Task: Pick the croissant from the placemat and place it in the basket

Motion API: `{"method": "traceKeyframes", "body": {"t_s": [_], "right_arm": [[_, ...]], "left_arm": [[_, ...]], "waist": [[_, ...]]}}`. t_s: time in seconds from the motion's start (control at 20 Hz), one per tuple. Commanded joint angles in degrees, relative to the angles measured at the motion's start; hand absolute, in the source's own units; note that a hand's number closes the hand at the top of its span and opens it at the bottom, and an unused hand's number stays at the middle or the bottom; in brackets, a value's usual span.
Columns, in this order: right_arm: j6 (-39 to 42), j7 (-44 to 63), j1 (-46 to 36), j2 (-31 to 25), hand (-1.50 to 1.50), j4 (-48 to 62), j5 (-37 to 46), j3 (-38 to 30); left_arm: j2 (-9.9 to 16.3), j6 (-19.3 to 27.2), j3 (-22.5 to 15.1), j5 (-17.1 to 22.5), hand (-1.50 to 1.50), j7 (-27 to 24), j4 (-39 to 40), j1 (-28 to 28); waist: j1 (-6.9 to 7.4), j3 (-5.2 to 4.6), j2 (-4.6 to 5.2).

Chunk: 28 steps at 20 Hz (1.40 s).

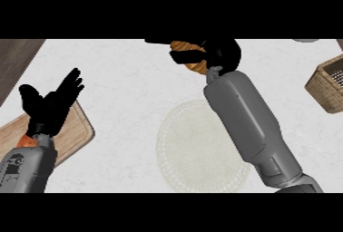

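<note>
My right hand (218,52) is raised near the top middle of the head view, its fingers curled round the golden-brown croissant (189,55), which shows only in part between them. Below it the pale round placemat (181,149) lies bare on the white counter, partly covered by my right forearm. The woven basket (330,84) stands at the right edge, cut off by the frame, well to the right of the hand. My left hand (50,106) rests open at the left, fingers up.
A wooden cutting board (75,131) lies at the lower left under my left hand. A dark strip (17,59) borders the counter at the upper left. A grey object (307,40) peeks in at the top right.
</note>
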Motion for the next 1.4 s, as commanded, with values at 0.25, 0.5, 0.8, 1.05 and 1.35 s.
{"method": "traceKeyframes", "body": {"t_s": [0.25, 0.5, 0.8, 1.05, 1.35], "right_arm": [[-20.4, -0.6, -15.8, 0.2, 1.5, 8.3, 8.6, -1.1], [-18.2, 8.3, -26.3, -1.1, 1.5, 15.1, 13.8, -3.8], [-14.4, 8.7, -34.7, -8.0, 1.5, 24.3, 16.0, -7.6], [-16.4, 7.2, -37.3, -12.7, 1.5, 29.3, 18.0, -9.2], [-15.6, 7.0, -41.2, -19.2, 1.5, 34.3, 20.4, -10.2]], "left_arm": [[-1.0, 1.6, -0.5, -0.8, 0.0, 2.1, -0.4, -1.4], [0.4, 0.9, 1.0, -0.8, 0.0, -0.5, 0.2, 1.4], [0.9, -0.1, 1.8, 0.0, 0.0, -0.5, -0.3, 1.6], [-0.2, 0.5, 1.4, 0.3, 0.0, 1.2, -0.2, -0.5], [2.4, -2.1, 3.0, 1.5, 0.0, 0.7, -0.7, 0.6]], "waist": [[-1.19, -0.08, -0.51], [-2.75, -0.12, -1.06], [-2.46, -0.13, -0.79], [-2.42, -0.1, -0.54], [-1.74, -0.14, -0.33]]}}
